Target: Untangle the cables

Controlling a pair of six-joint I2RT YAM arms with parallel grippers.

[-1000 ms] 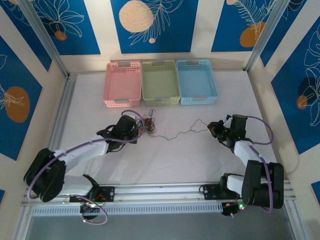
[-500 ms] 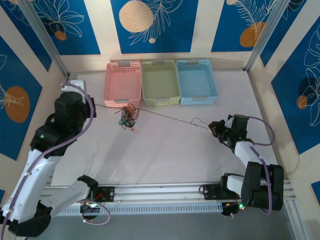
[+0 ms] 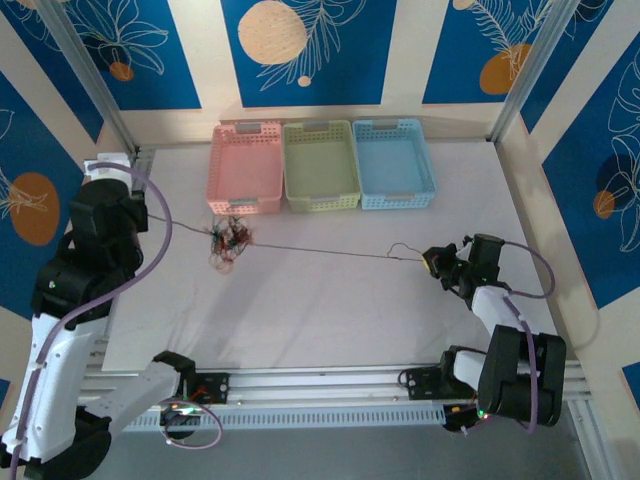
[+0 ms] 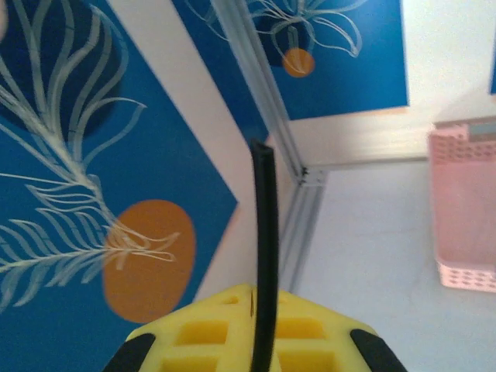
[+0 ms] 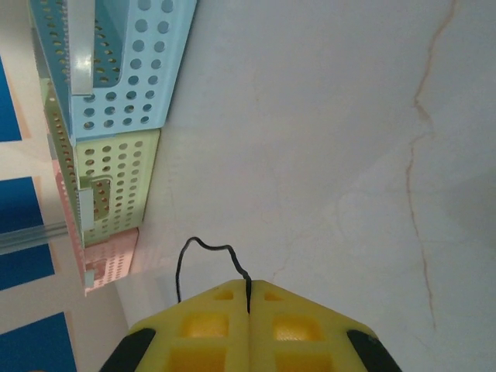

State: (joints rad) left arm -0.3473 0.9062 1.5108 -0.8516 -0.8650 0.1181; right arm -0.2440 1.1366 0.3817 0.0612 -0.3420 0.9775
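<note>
Currently left gripper (image 4: 262, 306) is clamped tight on black cable (image 3: 320, 252), right gripper (image 5: 248, 298) pinches the far end; strand taut between, tangle (image 3: 226, 242) near pink basket (image 3: 245, 168).

Table (image 3: 330, 310): matt white sheet, smooth, with faint creases in the right wrist view. Pink basket (image 3: 245, 168), green basket (image 3: 321, 165), blue basket (image 3: 394, 163): perforated plastic, slight sheen. Rails (image 3: 320, 380) at the near edge and corner posts (image 3: 95, 85): dull silver metal, grooved. Walls (image 3: 300, 50): matt printed panels. Arm shells (image 3: 55, 360): glossy black and white plastic. Arm cables (image 3: 165, 235): smooth purple sleeve. Pads (image 5: 205, 329): matt yellow, moulded with square recesses. Wire (image 3: 320, 251): thin, smooth black sheath
</note>
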